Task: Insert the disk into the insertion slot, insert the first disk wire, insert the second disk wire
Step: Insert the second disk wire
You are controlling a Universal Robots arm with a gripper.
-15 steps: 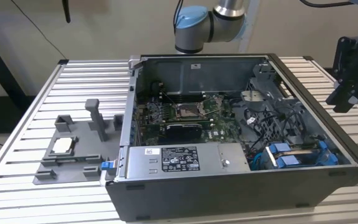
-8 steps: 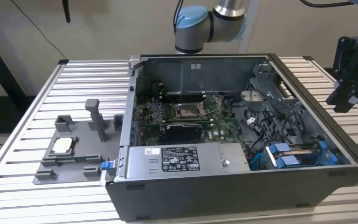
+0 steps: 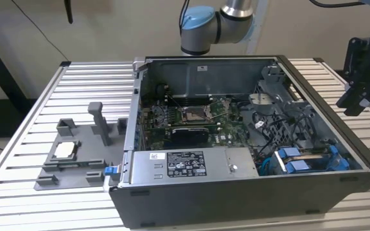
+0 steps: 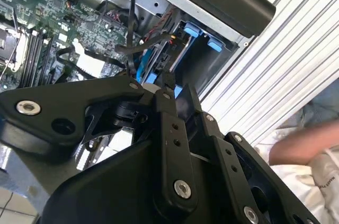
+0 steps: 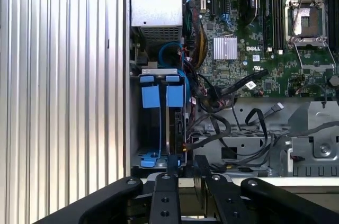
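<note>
Ribbed metal slats are forming the counter, and an open black computer case is lying on it. The disk is sitting in the drive bay at the corner of the case nearest the exterior view's right. Its bright blue carrier plastic is showing at both ends of the bay, while its metal body is barely showing between the rails.

Black cables are curling just beside the bay, and I cannot tell whether any of them is plugged into the disk. The hand is hovering off the side of the case nearest the bay, apart from the disk, and it is slightly open.

Farther in, a green motherboard is lying flat on the case floor and bearing small white lettering. A grey power-supply box is sitting along the case's near wall in the exterior view, carrying a white label with black print.

Outside the case, toward the exterior view's left, a grey fixture plate is resting on the counter and holding a small silver square part. A person's arm is showing beside the counter in the second wrist view.
</note>
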